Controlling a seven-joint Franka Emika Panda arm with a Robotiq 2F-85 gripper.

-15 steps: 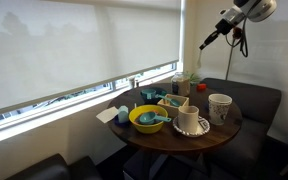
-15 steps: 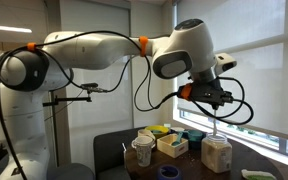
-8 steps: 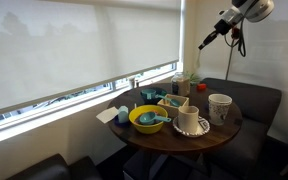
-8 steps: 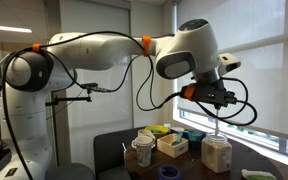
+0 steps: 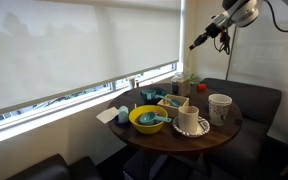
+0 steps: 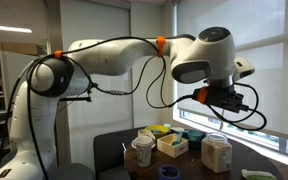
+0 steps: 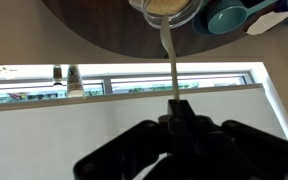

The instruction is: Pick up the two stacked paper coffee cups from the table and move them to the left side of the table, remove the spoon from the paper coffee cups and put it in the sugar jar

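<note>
Yellow bowl (image 5: 149,119) with teal utensils (image 5: 156,119), cream mug (image 5: 189,120) on saucer (image 5: 194,132), perhaps a napkin (image 5: 107,115), lowered blind (image 5: 74,45)

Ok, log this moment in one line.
end effector shut on spoon | spoon over sugar jar | paper coffee cups on table

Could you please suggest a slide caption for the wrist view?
The gripper holds the thin spoon, lined up with the sugar jar on the table.
</note>
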